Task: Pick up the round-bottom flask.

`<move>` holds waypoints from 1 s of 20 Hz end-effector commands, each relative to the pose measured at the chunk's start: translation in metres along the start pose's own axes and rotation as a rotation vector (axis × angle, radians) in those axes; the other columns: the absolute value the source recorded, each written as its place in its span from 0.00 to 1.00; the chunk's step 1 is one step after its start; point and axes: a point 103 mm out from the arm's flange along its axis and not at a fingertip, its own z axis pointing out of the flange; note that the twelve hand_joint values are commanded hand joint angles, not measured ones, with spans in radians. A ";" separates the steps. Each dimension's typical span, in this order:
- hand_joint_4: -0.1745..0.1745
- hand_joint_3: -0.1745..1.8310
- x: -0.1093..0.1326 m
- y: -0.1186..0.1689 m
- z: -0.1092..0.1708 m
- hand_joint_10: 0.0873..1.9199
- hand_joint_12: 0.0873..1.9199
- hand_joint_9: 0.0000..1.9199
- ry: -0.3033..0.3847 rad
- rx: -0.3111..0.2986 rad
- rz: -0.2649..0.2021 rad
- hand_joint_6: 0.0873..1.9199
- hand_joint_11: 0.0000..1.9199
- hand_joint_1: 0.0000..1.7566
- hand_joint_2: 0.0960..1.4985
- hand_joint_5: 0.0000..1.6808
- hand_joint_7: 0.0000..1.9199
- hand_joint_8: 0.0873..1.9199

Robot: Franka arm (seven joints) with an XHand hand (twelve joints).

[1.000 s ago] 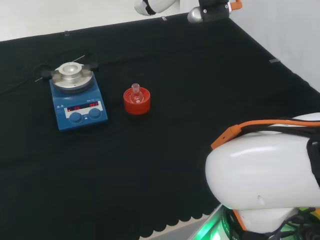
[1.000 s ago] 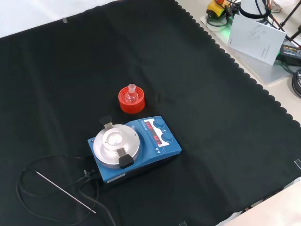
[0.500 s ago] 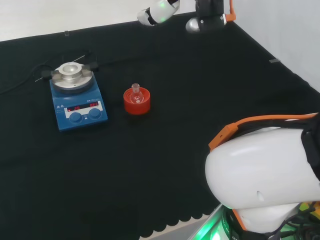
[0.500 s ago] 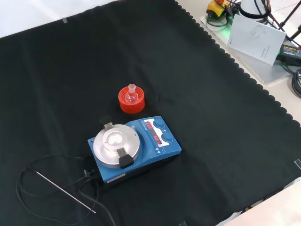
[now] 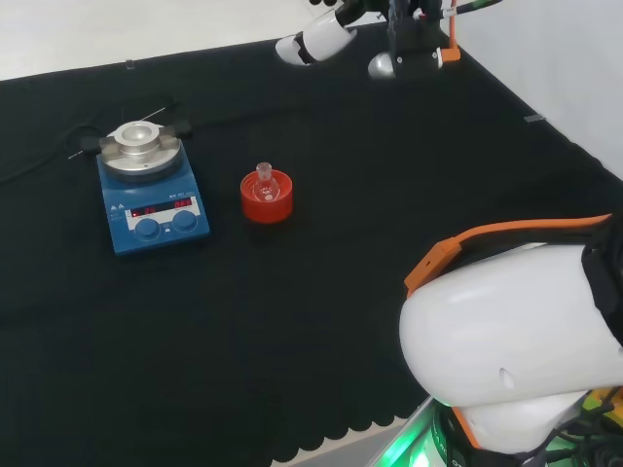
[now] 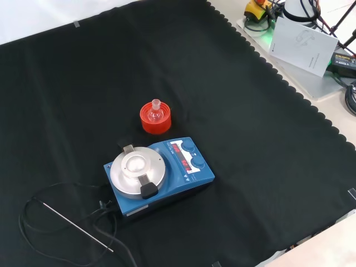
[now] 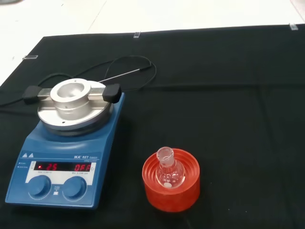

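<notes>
Upright, clear round-bottom flask (image 7: pixel 167 171) sits in ribbed red stand (image 7: pixel 171 191).

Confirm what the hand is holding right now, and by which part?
Nothing. The round-bottom flask sits untouched in its red stand, and the hand is far off, high above the cloth.
</notes>
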 end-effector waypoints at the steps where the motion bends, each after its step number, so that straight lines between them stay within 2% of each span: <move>1: 0.19 0.46 -0.019 0.007 0.023 0.43 0.79 0.18 0.036 0.016 0.009 0.16 0.00 0.37 0.26 0.22 0.19 0.38; 6: 0.19 0.47 -0.025 0.008 0.029 0.43 0.79 0.18 0.044 0.007 0.016 0.25 0.00 0.38 0.26 0.19 0.19 0.38; 9: 0.19 0.47 -0.026 0.010 0.040 0.43 0.79 0.19 0.045 -0.016 0.011 0.27 0.01 0.38 0.26 0.19 0.21 0.39; 20: 0.18 0.47 -0.029 0.023 0.070 0.43 0.79 0.21 0.085 -0.005 -0.007 0.33 0.02 0.40 0.25 0.20 0.24 0.39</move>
